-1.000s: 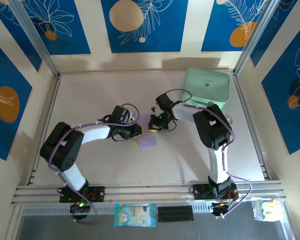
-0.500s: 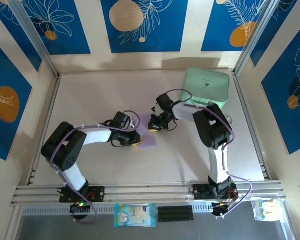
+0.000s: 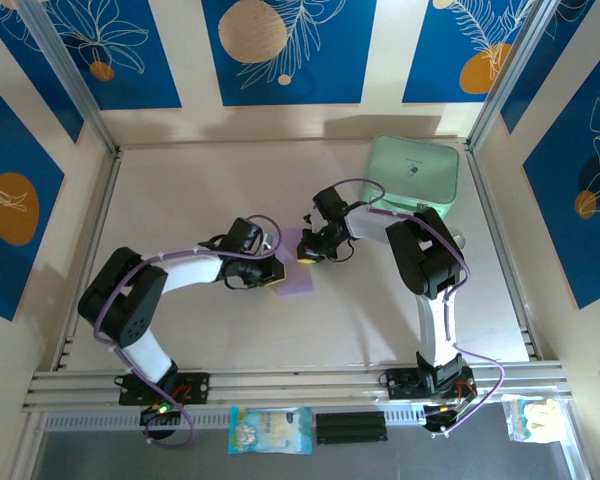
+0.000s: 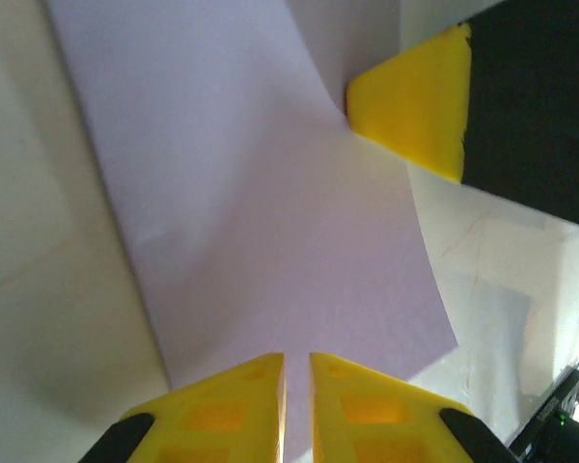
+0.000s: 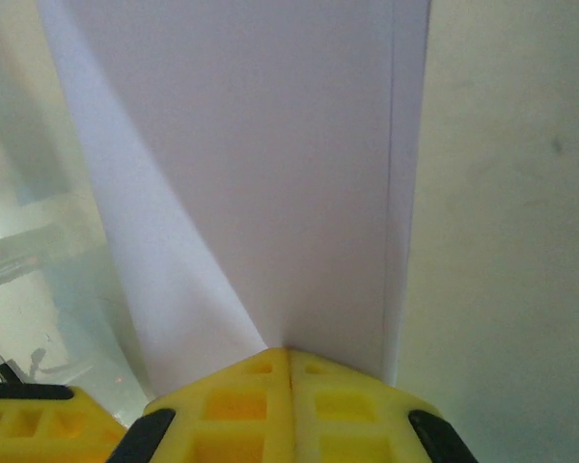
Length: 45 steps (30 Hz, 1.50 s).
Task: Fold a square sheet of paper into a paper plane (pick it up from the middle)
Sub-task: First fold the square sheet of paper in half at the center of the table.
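Sheet of paper: you have the pale lilac sheet of paper [image 3: 298, 278] near the middle of the table [image 3: 200, 190], between your two grippers.
Left gripper: your left gripper [image 3: 273, 279] sits at the sheet's left side. In the left wrist view its yellow fingers [image 4: 222, 405] are drawn almost together, with only a thin slit between them. The near edge of the sheet [image 4: 270, 212] runs into that slit, but the left gripper [image 4: 297, 365] is not yet pinching the paper.
Right gripper: your right gripper [image 3: 307, 252] meets the sheet's far edge. In the right wrist view its fingers are pressed tight together on the paper's edge, so the right gripper [image 5: 289, 355] is clamped on the sheet [image 5: 270, 164].
Paper shape: the sheet lies nearly flat on the table. In the right wrist view a straight line runs down it, close to its right edge.
Across the sheet: from the left wrist view you see a yellow fingertip of the right gripper [image 4: 415, 106] touching the far edge of the paper.
Mint-green case: the mint-green case [image 3: 412, 175] rests at the far right of the table, well apart from the sheet.
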### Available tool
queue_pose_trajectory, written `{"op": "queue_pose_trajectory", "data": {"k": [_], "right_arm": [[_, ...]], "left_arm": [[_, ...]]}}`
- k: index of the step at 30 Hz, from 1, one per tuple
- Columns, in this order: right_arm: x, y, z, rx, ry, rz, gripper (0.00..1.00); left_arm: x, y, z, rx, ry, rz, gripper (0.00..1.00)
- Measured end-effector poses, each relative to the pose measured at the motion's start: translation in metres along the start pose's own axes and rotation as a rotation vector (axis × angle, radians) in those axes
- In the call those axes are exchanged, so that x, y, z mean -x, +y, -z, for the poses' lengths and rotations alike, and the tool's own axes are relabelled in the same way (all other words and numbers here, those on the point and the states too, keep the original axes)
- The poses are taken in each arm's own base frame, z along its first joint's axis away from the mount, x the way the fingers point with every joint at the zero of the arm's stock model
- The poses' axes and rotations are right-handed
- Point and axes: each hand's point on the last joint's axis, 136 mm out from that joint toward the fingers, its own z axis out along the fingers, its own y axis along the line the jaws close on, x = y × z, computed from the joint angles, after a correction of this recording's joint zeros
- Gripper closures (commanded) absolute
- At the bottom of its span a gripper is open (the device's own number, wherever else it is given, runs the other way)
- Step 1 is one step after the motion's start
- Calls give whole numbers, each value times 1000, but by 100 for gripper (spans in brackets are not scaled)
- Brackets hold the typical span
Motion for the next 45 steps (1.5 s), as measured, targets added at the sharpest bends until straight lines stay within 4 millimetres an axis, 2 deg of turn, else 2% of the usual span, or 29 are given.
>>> {"op": "queue_pose_trajectory", "data": {"k": [4,9,15,21,24,29,33,38,45], "right_arm": [[0,0,0,0,0,0,97],[0,-1,0,1,0,-2,97],[0,-1,0,11,7,-9,98],[0,-1,0,13,7,-10,98],[0,-2,0,15,9,-12,98],[0,-1,0,16,9,-15,98],[0,-2,0,16,10,-21,98],[1,-2,0,16,10,-23,98],[0,-2,0,16,10,-25,98]], "left_arm": [[-10,6,-11,22,38,6,85],[-21,10,-14,44,65,-21,86],[-37,19,-7,85,84,-72,87],[-55,27,10,143,131,-77,85],[-45,21,19,153,96,-85,82],[2,-9,26,81,-47,-111,83],[25,-13,11,77,-64,-93,84],[21,9,-12,129,-6,-56,86],[16,16,-15,128,11,-65,87]]}}
